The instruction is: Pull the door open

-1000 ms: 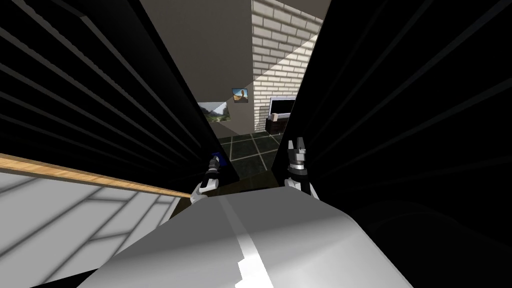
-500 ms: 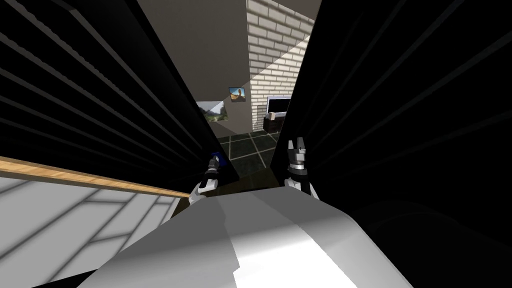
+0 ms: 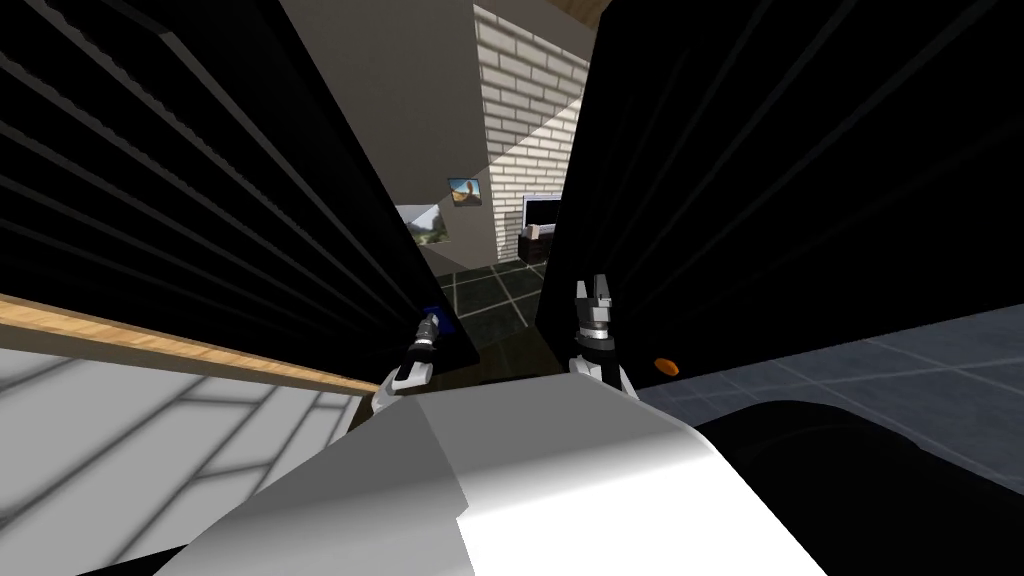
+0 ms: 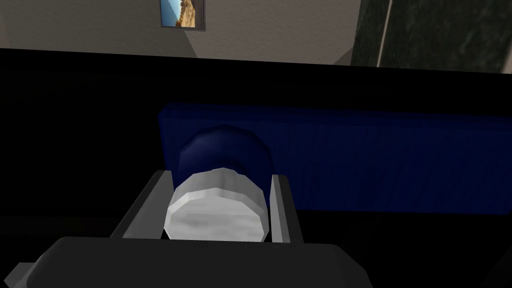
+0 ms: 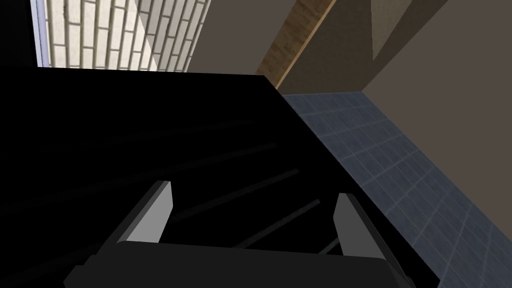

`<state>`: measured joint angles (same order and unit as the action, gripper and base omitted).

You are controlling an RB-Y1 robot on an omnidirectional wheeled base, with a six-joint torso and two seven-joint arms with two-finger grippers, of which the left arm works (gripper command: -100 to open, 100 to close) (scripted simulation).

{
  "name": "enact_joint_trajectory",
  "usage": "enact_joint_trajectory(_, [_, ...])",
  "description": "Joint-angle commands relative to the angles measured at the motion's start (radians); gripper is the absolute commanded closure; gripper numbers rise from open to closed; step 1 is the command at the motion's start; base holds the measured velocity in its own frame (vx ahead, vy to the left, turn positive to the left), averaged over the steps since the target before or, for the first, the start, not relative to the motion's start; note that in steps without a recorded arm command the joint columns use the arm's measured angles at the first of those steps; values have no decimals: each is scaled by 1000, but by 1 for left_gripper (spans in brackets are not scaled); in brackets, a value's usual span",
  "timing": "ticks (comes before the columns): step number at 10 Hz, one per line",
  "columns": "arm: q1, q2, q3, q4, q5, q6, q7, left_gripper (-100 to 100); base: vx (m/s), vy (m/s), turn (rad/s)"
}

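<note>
A dark slatted door leaf [image 3: 200, 180] fills the left of the head view, its free edge by my left gripper [image 3: 430, 322]. That gripper is shut on the door's knob [image 4: 216, 220], a pale grey cylinder on a dark blue stem. The knob is set in a blue plate [image 4: 360, 160], and the fingers [image 4: 282, 205] press its two sides. A second dark slatted leaf [image 3: 800, 170] stands to the right. My right gripper [image 3: 597, 292] hangs open just in front of that leaf [image 5: 150, 145], holding nothing, its fingers [image 5: 156, 210] wide apart.
Between the two leaves I see dark floor tiles [image 3: 490, 300], a brick wall [image 3: 520, 110], two wall pictures and a screen [image 3: 540, 212]. A wooden strip [image 3: 150, 345] and pale floor lie lower left. Blue-grey tiled floor [image 3: 880, 370] and a small orange object [image 3: 666, 365] lie lower right.
The whole head view has shifted: the room seen through the gap slid left and the gap narrowed. Blue-grey floor and an orange object came into view under the right leaf. Both grippers kept their states.
</note>
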<state>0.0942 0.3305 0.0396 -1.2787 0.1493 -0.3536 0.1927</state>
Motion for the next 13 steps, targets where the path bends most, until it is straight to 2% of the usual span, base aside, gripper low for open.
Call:
enact_joint_trajectory(1, [5,17,-10,-4,3,-8,15,100,-230,75,-145])
enact_joint_trajectory(2, [4,9,-9,-2,1,-4,9,100,-98,16,-39])
enact_joint_trajectory(3, [21,27,-27,-11,3,-14,25,100,-171,61,-145])
enact_joint_trajectory(11, [88,114,-95,-62,12,-65,93,100,-208,76,-116])
enact_joint_trajectory(12, [81,107,-93,-58,10,-59,87,100,-98,29,-35])
enact_joint_trajectory(13, [106,132,-111,-68,13,-83,105,100,-172,64,-123])
